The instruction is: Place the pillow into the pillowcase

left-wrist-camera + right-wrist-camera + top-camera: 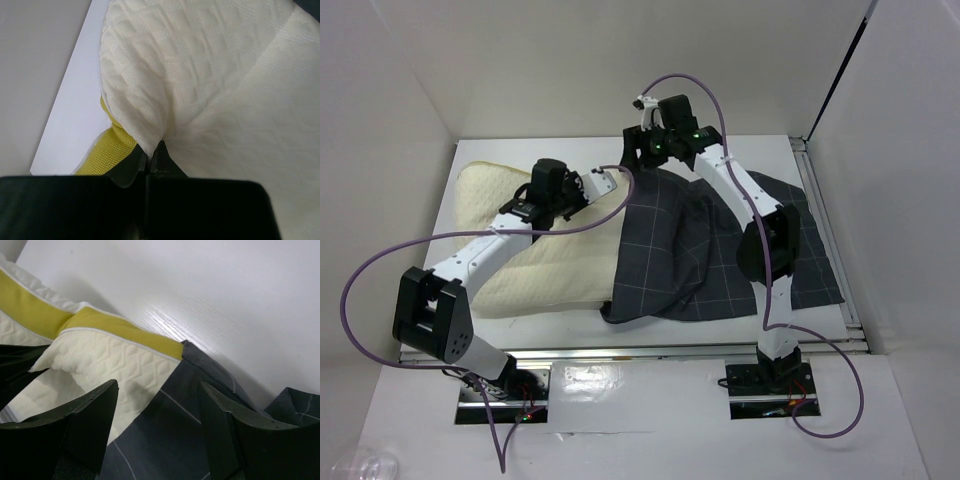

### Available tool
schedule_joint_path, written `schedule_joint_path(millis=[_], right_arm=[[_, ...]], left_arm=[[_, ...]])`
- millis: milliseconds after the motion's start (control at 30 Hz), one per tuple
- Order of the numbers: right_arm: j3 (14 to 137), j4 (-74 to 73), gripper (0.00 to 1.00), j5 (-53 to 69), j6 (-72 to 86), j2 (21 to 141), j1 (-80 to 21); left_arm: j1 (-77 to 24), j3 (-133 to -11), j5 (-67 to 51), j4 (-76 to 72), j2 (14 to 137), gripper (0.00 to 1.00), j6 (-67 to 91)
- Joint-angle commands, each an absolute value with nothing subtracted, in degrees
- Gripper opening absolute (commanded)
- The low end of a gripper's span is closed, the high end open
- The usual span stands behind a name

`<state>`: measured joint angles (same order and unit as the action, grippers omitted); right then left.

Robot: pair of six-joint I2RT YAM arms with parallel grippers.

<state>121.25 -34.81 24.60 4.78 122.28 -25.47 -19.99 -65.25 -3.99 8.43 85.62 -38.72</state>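
The cream pillow (520,250) lies on the left half of the table, its right end tucked under the edge of the dark grid pillowcase (690,250). My left gripper (610,180) is shut on a fold of the pillow's quilted cloth (150,120), with yellow piping (107,150) beside the jaws. My right gripper (645,135) is open, hovering over the far edge where the pillowcase (170,440) overlaps the pillow (110,365) and its yellow piping (120,330). The pillow's emblem and tag are hidden.
White walls enclose the table (770,150) on the left, back and right. Metal rails run along the right edge (830,240) and the near edge. The purple cables loop from both arms over the cloth.
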Motion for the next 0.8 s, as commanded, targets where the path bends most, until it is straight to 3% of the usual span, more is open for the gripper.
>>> schedule_joint_path(millis=[0,200,467,500,533,633,667,767], right_arm=[[124.4,-35.4,0.72,17.4,3.2,121.6,-25.8],[120.2,-32.8,0.72,7.7,2.1,119.9,-27.1],[121.4,-35.7,0.62,13.2,1.0,121.8,-27.1],[121.4,-36.2,0.59,14.0,1.0,121.8,-27.1],[121.4,-36.2,0.44,15.8,1.0,121.8,-27.1],[121.4,-36.7,0.22,19.0,1.0,122.3,-27.1],[121.4,-36.7,0.11,19.6,0.4,122.3,-27.1],[121.4,-36.7,0.01,22.2,0.4,122.3,-27.1]], left_arm=[[-20.9,-67.0,-2.3,2.7,82.2,0.00,-39.6],[-21.4,-67.5,-1.8,3.9,81.7,0.00,-39.0],[-22.0,-68.6,-1.2,4.0,81.7,0.00,-39.0],[-22.0,-68.6,-1.2,4.0,82.2,0.00,-39.0],[-22.0,-68.6,-0.7,4.0,82.2,0.00,-39.0],[-22.0,-68.6,-0.7,4.0,82.2,0.00,-38.4],[-22.0,-68.6,-0.7,4.0,82.2,0.00,-38.4],[-22.0,-68.6,-0.7,4.0,82.2,0.00,-38.4]])
